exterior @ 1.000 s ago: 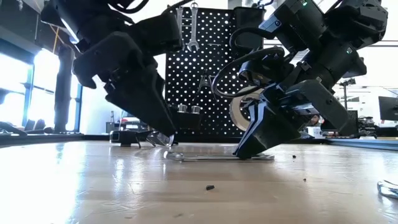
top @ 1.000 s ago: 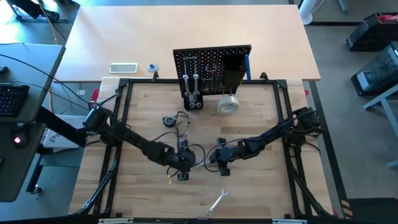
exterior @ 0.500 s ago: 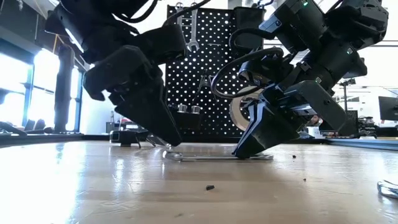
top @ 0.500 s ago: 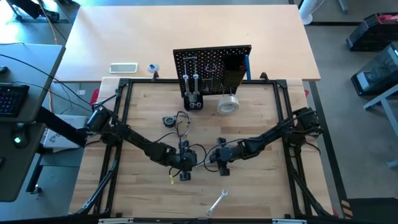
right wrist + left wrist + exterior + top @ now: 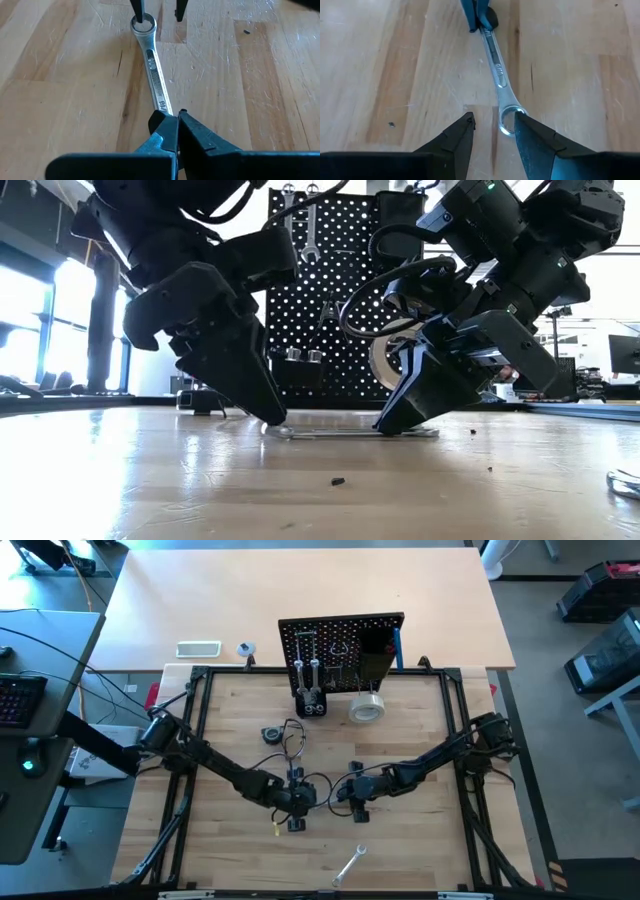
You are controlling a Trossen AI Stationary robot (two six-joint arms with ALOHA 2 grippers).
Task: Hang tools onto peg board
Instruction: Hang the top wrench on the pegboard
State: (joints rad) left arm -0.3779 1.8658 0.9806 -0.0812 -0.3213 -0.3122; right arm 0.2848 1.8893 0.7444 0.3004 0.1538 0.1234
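The silver flat combination wrench (image 5: 154, 75) lies flat on the pale wooden table top (image 5: 420, 840), near the middle of the table between the two arms, with its long axis running left to right. Its ring end points left, toward the left gripper (image 5: 493, 131), and its other end lies under the right gripper (image 5: 176, 125). The left gripper's two dark fingers (image 5: 457, 137) stand spread at the table surface, one with its tip at the opening of the ring, the other just beside it on bare wood; nothing is pinched between them. The right gripper's fingers are pressed together and their tips rest on the wrench's shaft at its right end; whether they actually pinch it cannot be told. In the high view a second silver wrench (image 5: 348, 866) lies alone at the near edge of the table, well apart from both grippers, lying at a slant. At the far side stands one black upright perforated peg board (image 5: 335, 640); the low view shows two silver wrenches (image 5: 310, 225) hanging at its top. One pale tape roll (image 5: 367, 706) rests just near of the board, and one small dark round tool (image 5: 271, 733) lies to the left of it, on the wood.
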